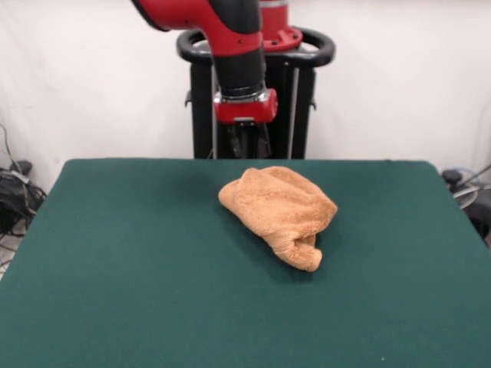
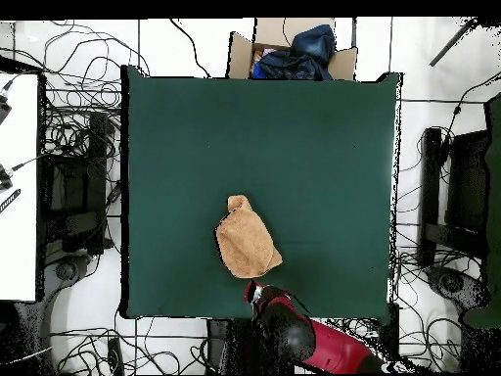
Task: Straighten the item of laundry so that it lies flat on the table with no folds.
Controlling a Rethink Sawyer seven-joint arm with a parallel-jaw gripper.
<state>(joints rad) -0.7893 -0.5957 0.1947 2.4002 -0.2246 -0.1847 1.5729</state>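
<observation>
The item of laundry is an orange-tan terry towel, bunched into a rounded heap with a rolled fold at its near right corner. It rests on the dark green table, a little toward the robot's side of the middle. From overhead the towel is a crumpled lump with a small knob pointing away from the robot, on the table. My gripper hangs above the table's far edge, just behind the towel and apart from it. Overhead, the gripper sits at the table edge beside the towel's corner.
A cardboard box holding dark blue cloth stands beyond the table's far side in the overhead view. Cables lie tangled on the floor around the table. Black equipment stands to one side, and a white surface to the other.
</observation>
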